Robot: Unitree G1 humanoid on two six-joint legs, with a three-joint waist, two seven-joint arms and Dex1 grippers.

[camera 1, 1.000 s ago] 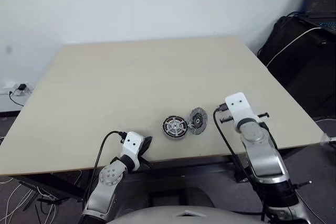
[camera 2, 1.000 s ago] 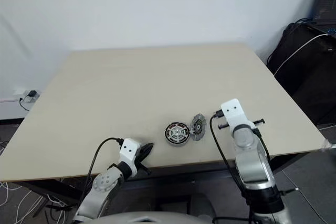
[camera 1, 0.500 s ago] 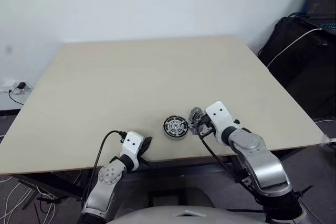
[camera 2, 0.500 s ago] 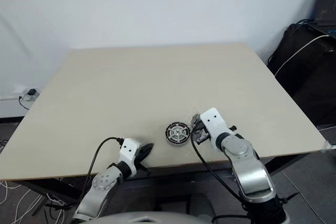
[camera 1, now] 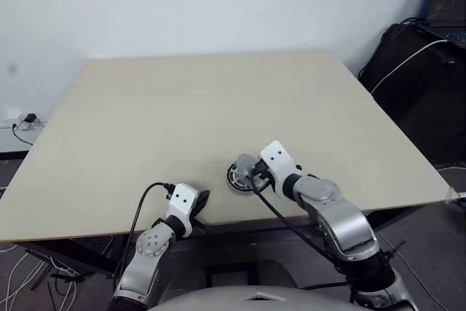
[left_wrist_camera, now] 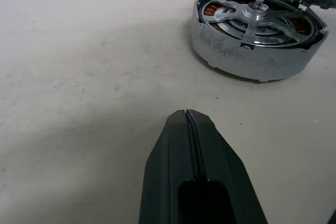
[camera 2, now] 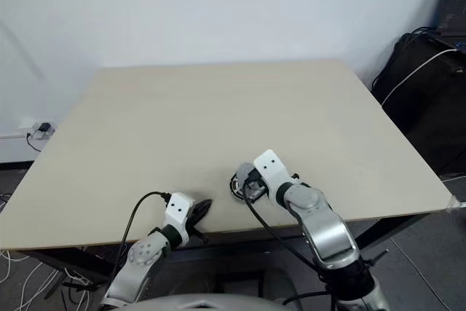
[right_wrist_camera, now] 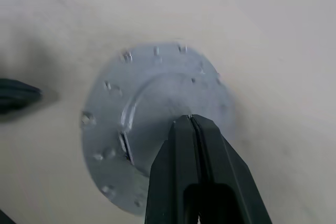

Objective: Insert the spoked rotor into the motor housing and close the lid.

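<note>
Right claw pinched on smooth grey lid — ribbed silver motor housing, copper windings — left claw closed, empty.

Both arms low, jaws closed

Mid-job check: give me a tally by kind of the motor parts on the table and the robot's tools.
motor housing: 1
spoked rotor, seated in the housing: 1
lid: 1
tools, both shut: 2 (left tool, right tool)
Total: 5
</note>
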